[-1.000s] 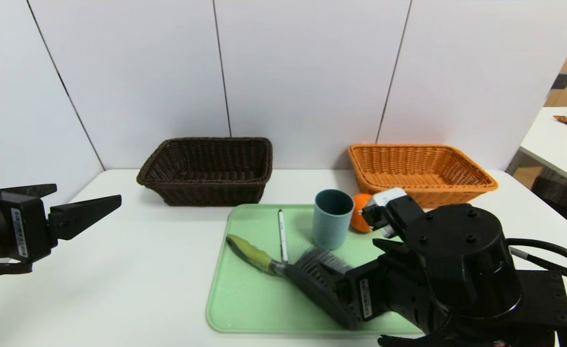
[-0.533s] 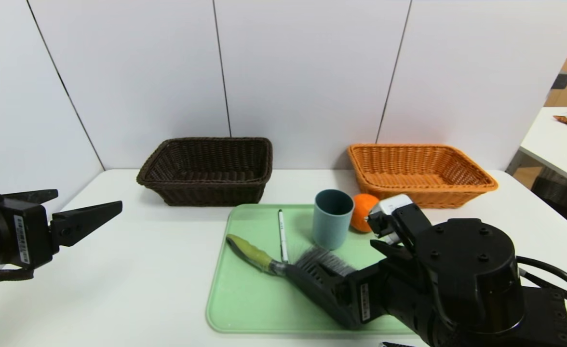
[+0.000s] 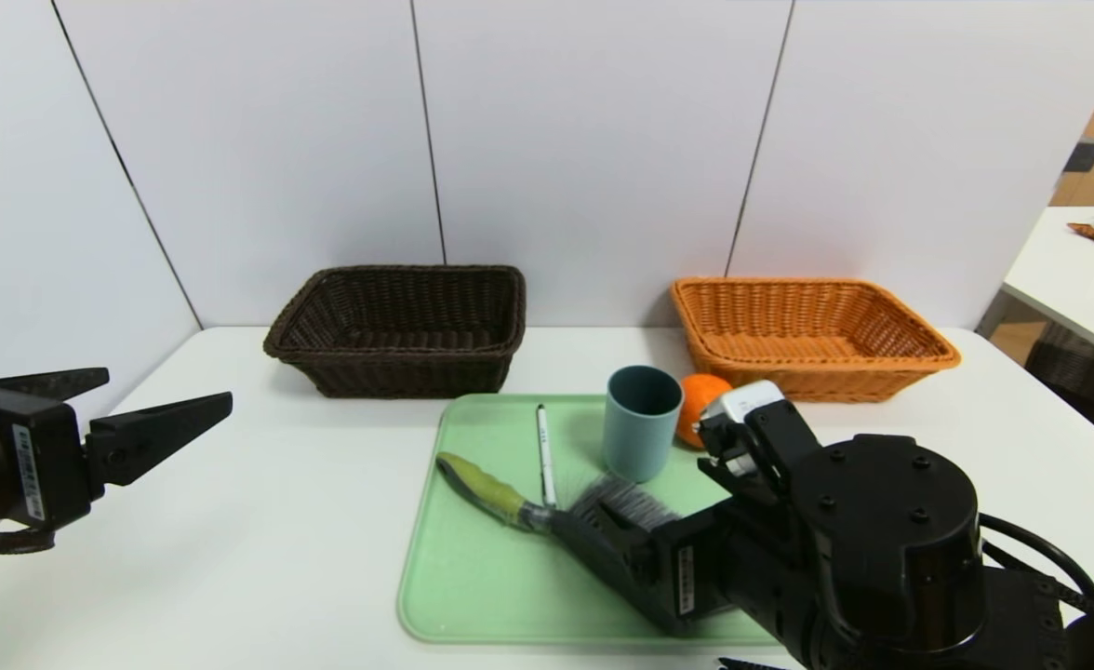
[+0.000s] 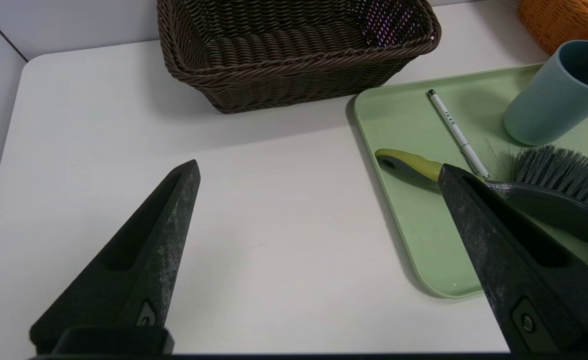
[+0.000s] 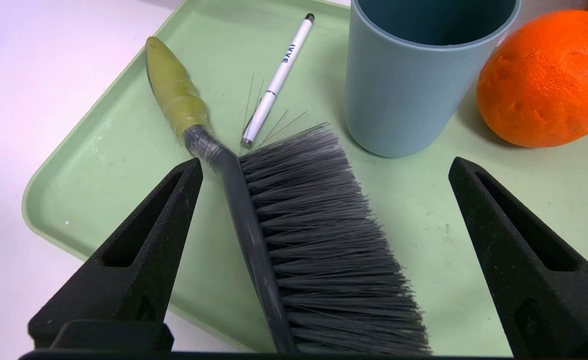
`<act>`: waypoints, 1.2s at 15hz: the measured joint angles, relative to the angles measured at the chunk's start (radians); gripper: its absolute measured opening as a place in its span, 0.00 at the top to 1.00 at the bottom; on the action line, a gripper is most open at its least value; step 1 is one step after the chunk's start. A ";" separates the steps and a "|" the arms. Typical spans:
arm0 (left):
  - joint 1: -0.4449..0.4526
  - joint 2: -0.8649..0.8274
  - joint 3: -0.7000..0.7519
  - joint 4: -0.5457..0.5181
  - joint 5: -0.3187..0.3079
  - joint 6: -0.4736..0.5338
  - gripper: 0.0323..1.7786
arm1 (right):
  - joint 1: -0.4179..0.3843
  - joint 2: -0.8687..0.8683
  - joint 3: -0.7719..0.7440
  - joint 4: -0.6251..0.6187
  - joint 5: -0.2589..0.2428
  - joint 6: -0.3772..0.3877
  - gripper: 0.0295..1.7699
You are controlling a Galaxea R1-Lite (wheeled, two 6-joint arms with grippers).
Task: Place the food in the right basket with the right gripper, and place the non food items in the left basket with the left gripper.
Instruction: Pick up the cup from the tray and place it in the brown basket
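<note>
white table (image 3: 277,521) against white wall panels (image 3: 584,140); green tray (image 3: 473,577) centred; left gripper (image 3: 128,409) beside it, right gripper (image 5: 319,200) over it, both wide open, empty.

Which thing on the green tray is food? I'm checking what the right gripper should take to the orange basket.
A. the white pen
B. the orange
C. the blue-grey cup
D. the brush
B: the orange sits at the far right part of the green tray beside the blue-grey cup; the white pen and brush are not food.
</note>
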State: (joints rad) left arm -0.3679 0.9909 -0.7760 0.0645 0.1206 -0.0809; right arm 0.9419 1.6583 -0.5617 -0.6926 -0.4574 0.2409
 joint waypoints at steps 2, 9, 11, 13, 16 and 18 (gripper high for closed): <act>-0.003 -0.007 0.003 0.001 -0.001 0.000 0.05 | -0.001 0.021 -0.006 -0.019 0.001 0.000 0.04; -0.003 -0.026 0.016 0.001 -0.004 0.002 0.05 | -0.031 0.078 -0.042 -0.041 0.002 -0.015 0.04; -0.003 -0.027 0.016 0.001 -0.003 0.002 0.05 | -0.039 0.091 -0.048 -0.041 0.001 -0.016 0.04; -0.003 -0.027 0.016 0.000 -0.007 0.001 0.05 | -0.044 0.107 -0.071 -0.041 0.001 -0.020 0.04; -0.004 -0.028 0.016 0.000 -0.017 0.002 0.05 | -0.045 0.141 -0.116 -0.041 0.001 -0.021 0.04; -0.004 -0.031 0.015 0.000 -0.018 0.002 0.05 | -0.050 0.167 -0.143 -0.041 0.001 -0.021 0.04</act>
State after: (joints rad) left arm -0.3717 0.9596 -0.7609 0.0643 0.1023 -0.0791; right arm 0.8919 1.8255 -0.7051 -0.7340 -0.4560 0.2194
